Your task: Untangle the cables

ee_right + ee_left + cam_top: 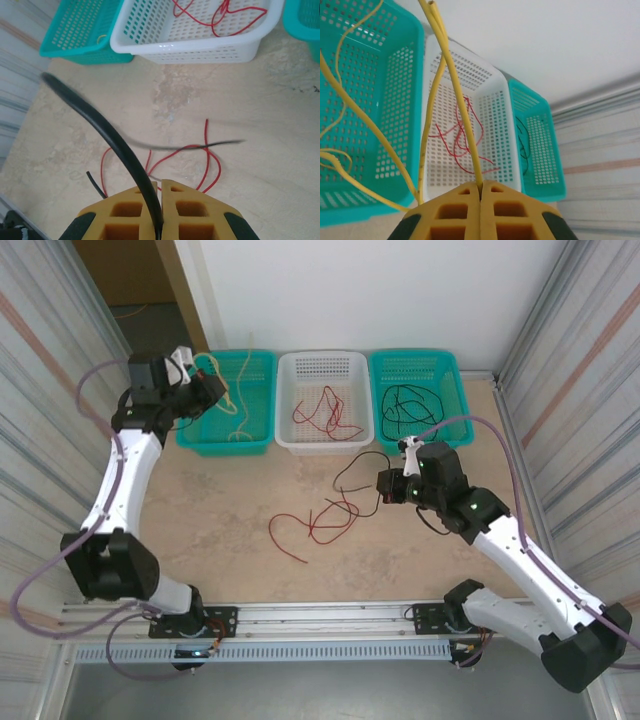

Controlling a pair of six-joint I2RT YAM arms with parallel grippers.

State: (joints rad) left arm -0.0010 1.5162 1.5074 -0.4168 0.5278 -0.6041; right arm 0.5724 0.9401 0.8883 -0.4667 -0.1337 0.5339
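The left fingers (426, 215) are pressed together on a yellow cable (454, 85). Its gripped end is hidden between the pads, and its far end is cut off by the upper frame edge of the left wrist view. The cable's long axis runs straight out from the fingers, above the left teal basket (225, 445), where more yellow strands hang. The right fingers (212, 212) are clamped on a black cable (107, 127). It arcs up and leftward from the pads, and its thin far section is blurred and hard to trace where it crosses the red cables (325, 520) lying loose mid-worktop (230, 500). Further red strands lie in the white basket (322, 445), and black ones lie in the right teal basket (420, 443).
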